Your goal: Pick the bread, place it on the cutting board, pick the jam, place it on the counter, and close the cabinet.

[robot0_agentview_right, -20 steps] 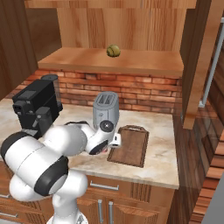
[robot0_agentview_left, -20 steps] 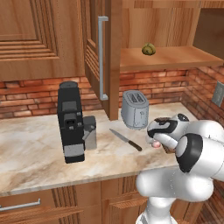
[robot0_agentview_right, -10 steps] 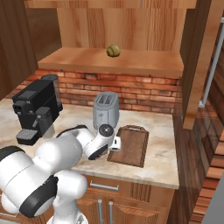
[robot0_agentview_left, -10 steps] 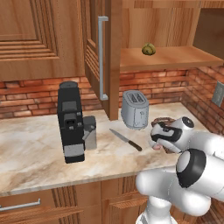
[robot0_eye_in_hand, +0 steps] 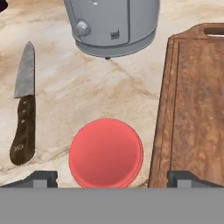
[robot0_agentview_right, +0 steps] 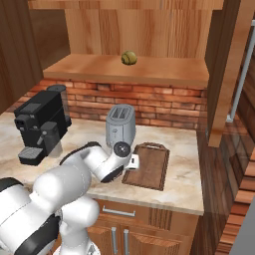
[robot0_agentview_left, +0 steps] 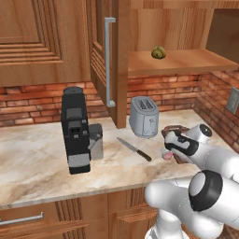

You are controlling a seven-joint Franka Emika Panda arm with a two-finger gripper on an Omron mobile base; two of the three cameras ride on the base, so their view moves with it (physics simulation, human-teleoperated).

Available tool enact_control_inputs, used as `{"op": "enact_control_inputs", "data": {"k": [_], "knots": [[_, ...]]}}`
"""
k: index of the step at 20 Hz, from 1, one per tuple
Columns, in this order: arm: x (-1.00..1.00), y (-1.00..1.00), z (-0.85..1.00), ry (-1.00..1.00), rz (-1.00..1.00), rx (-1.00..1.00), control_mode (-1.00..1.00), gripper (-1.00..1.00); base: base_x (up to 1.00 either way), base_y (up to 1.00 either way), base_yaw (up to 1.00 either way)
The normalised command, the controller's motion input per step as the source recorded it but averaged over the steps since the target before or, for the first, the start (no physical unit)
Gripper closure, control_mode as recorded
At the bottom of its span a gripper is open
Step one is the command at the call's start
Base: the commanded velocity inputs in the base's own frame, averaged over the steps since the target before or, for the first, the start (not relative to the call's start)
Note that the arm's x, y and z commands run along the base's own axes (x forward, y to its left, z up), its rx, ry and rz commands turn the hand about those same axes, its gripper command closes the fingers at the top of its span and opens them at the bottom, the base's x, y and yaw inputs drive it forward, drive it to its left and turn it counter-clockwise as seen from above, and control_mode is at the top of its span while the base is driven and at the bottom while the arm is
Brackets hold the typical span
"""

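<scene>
Directly below the wide-open pincer, the jam on the counter.

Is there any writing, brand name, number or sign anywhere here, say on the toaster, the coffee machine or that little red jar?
None can be read.
The toaster bears a knob and a small dark mark, no legible text.
The coffee machine is plain black, no lettering.
The jam shows a plain red top, no label.
The knife and cutting board carry no readable marks.
</scene>
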Motion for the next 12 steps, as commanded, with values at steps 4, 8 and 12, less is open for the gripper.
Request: {"op": "enact_control_inputs", "data": {"k": [4, 8, 12], "knots": [[-0.09, 0.00, 0.17, -0.07, 0.00, 0.00, -1.00, -1.00, 0.00, 0.00, 0.00], [-0.01, 0.00, 0.27, -0.10, 0.00, 0.00, -1.00, -1.00, 0.00, 0.00, 0.00], [0.00, 0.00, 0.42, -0.07, 0.00, 0.00, -1.00, -1.00, 0.00, 0.00, 0.00]]}}
